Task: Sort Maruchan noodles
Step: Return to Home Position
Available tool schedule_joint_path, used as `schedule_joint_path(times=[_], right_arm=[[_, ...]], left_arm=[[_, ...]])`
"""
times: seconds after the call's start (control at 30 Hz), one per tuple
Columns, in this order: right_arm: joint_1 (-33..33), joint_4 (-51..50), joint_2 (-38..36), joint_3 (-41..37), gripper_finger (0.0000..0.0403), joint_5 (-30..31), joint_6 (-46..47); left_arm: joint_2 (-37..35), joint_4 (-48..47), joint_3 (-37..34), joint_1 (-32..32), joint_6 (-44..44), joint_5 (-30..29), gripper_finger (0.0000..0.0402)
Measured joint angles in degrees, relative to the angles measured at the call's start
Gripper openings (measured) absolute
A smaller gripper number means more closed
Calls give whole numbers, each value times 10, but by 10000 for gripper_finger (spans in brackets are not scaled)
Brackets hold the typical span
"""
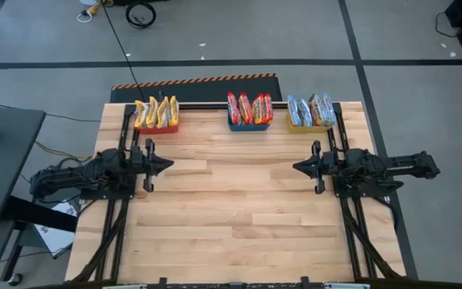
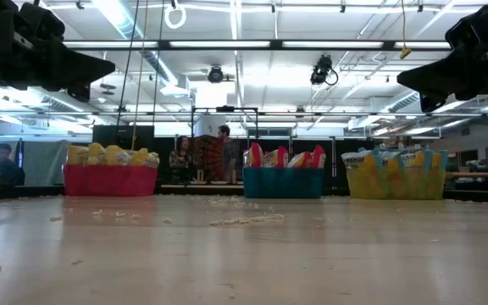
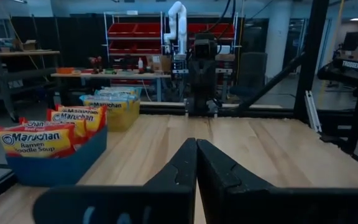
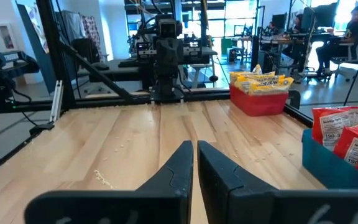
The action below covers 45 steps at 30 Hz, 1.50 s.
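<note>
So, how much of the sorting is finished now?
Sorting looks done: yellow packs stand in the red bin, red packs in the blue bin, blue packs in the yellow bin, at the far edge. Nothing is in hand: left arm and right arm rest at the sides, jaws shut and empty. No loose pack shows, so little seems left.
</note>
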Motion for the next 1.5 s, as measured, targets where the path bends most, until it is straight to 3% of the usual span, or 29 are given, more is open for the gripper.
schedule_joint_path(times=[0.77,0.9,1.13,1.5], right_arm=[[0,0,0,0,29,1,0],[0,1,0,0,29,1,0],[0,1,1,0,29,1,0],[0,1,1,0,29,1,0]], left_arm=[[-3,-18,0,-5,-2,-2,13],[-3,-31,0,-36,-57,-11,13],[-3,-27,0,-132,-10,-20,13],[0,-9,-1,-140,0,-19,13]])
